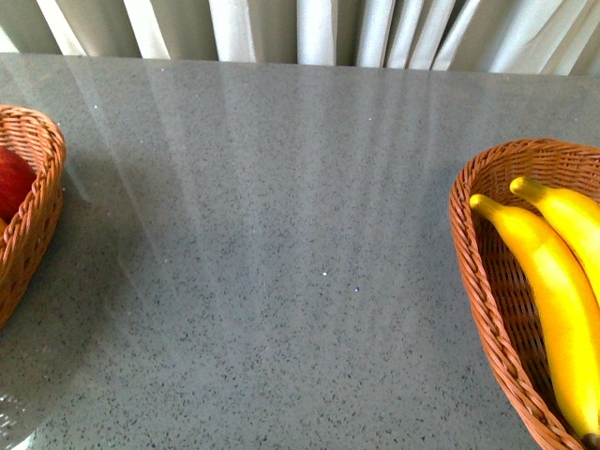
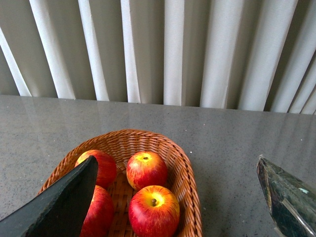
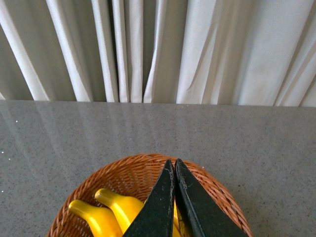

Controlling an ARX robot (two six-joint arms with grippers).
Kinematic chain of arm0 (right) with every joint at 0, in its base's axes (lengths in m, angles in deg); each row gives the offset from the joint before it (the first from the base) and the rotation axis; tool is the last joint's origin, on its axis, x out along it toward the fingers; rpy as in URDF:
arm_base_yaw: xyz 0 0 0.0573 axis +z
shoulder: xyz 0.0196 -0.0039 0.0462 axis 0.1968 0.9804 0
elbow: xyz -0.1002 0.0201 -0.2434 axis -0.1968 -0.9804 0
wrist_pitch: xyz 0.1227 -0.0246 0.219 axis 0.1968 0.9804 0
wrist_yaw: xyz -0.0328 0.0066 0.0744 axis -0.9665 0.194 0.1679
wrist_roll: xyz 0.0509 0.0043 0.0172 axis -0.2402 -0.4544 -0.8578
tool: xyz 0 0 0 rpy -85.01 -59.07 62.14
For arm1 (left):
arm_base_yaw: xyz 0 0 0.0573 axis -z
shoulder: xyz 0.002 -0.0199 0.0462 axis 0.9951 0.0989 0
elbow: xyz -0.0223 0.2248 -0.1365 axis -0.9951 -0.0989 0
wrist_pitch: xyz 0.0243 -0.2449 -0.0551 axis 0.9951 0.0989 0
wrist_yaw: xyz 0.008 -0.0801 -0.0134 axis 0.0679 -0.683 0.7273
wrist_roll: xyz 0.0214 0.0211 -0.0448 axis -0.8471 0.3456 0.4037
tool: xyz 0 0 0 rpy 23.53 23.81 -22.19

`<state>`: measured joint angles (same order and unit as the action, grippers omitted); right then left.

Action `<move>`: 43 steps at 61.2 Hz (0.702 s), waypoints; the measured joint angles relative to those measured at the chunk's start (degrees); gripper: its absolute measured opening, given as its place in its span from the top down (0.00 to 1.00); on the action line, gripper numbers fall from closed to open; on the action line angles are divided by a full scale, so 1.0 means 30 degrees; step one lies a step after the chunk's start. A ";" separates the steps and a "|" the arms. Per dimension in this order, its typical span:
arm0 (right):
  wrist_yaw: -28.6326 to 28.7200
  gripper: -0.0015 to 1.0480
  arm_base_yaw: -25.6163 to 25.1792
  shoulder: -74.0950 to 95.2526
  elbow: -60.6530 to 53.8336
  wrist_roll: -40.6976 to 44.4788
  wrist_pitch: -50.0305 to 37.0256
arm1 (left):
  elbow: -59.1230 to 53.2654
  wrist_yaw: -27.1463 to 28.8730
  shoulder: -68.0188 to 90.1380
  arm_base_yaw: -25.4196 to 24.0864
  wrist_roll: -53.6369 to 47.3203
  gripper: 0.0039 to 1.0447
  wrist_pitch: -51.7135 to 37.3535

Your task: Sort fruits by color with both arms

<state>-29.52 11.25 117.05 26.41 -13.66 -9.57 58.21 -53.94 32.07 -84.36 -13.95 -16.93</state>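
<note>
We've got red round apples [image 2: 147, 170] in the left woven wicker basket [image 2: 185, 168] w/ left tool [image 2: 175, 197] spread wide, yellow curved bananas [image 1: 553, 291] in the right basket [image 1: 483, 281] w/ right tool [image 3: 175, 197] pinched empty — descending could snag rims.

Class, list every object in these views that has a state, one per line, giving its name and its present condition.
Left wicker basket: holds four red apples.
Right wicker basket: holds at least three yellow bananas.
Left tool: open, empty, above the apples.
Right tool: shut, empty, above the bananas.
Grey speckled table: bare between the baskets.
</note>
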 joint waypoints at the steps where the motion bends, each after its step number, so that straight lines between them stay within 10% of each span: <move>1: 0.0000 0.98 0.0000 -0.0233 -0.0095 0.0000 0.0146 | 0.0000 0.0000 0.0000 0.0000 0.0000 0.09 0.0000; 43: -0.0007 0.98 0.0000 -0.8510 -0.1552 -0.0015 0.6419 | 0.0000 -0.0007 0.0000 0.0000 0.0000 0.09 0.0000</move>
<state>-29.54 11.25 91.52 21.75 -13.70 9.69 58.21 -53.97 32.07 -84.36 -13.95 -16.93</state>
